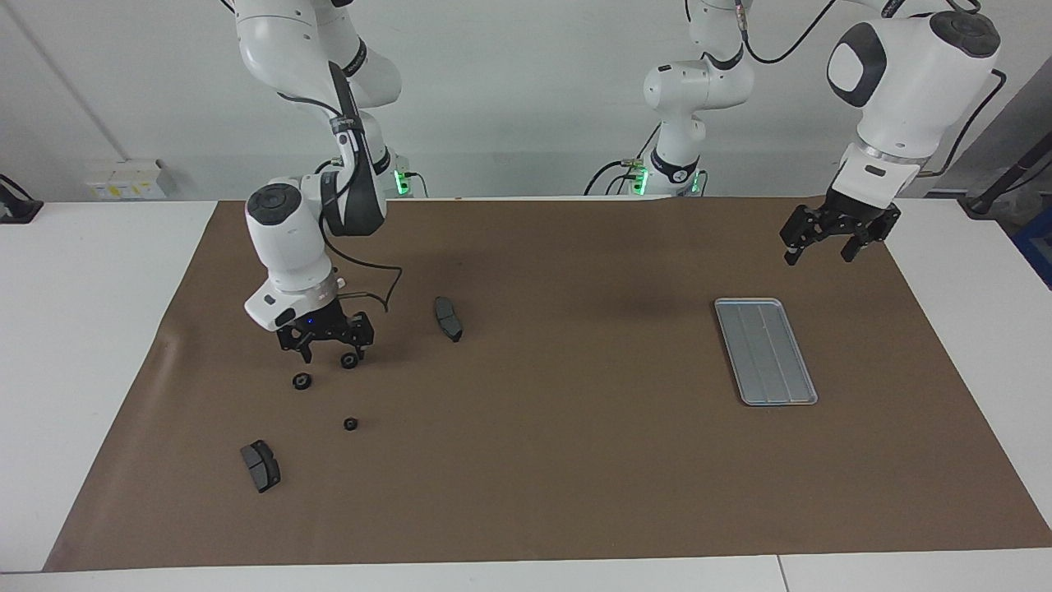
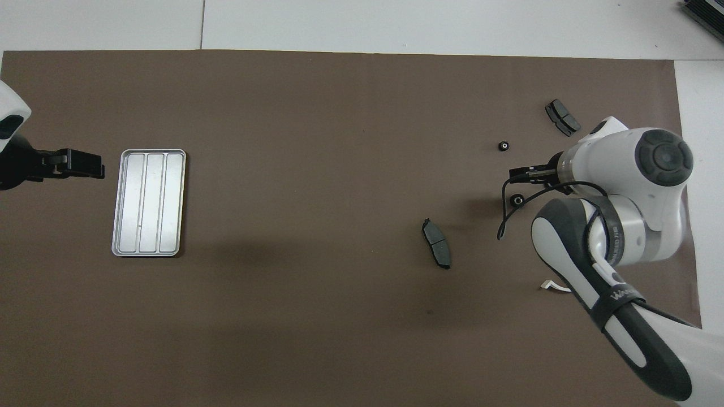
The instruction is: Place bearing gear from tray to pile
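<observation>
The tray (image 1: 765,351) lies bare toward the left arm's end. The right gripper (image 1: 325,349) hangs open and empty over the pile, a bearing gear (image 1: 349,359) beneath it. The left gripper (image 1: 831,244) waits open, holding nothing, over the mat (image 1: 575,460).

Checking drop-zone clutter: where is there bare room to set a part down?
Bare: the mat between the middle brake pad and the tray. Crowded: under the right gripper, among gears and the farthest brake pad. The left gripper waits.

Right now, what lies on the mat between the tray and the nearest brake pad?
Nothing: between the tray and that brake pad only bare brown mat shows, in both views.
</observation>
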Robot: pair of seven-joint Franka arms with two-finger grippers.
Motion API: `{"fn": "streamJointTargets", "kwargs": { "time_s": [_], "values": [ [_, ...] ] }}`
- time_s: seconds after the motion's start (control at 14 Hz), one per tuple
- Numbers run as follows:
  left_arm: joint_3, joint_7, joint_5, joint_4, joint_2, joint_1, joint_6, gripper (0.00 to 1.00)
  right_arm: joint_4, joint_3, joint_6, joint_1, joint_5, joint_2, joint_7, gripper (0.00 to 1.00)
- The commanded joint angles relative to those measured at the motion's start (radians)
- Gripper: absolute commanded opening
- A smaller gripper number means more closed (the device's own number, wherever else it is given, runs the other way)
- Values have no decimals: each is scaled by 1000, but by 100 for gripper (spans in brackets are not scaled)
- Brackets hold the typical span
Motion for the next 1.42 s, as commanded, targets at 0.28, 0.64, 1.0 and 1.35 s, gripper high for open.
{"fn": "streamJointTargets", "kwargs": {
  "time_s": [0.28, 0.64, 1.0, 1.35],
  "values": [
    [4, -1, 3, -16, -17, -3, 2, 100, 195, -47, -332, -25, 28, -143, 3, 100],
    [4, -1, 3, -16, -17, -3, 2, 100, 321, -78, -634, -60, 28, -232, 1, 100],
    [4, -1, 2, -16, -17, -3, 2, 100, 287, -77, -707, -67, 26, -260, 1, 100],
    [4, -1, 3, -16, -17, -3, 2, 100, 288, -69, -715, -62, 17, -261, 7, 100]
  ]
}}
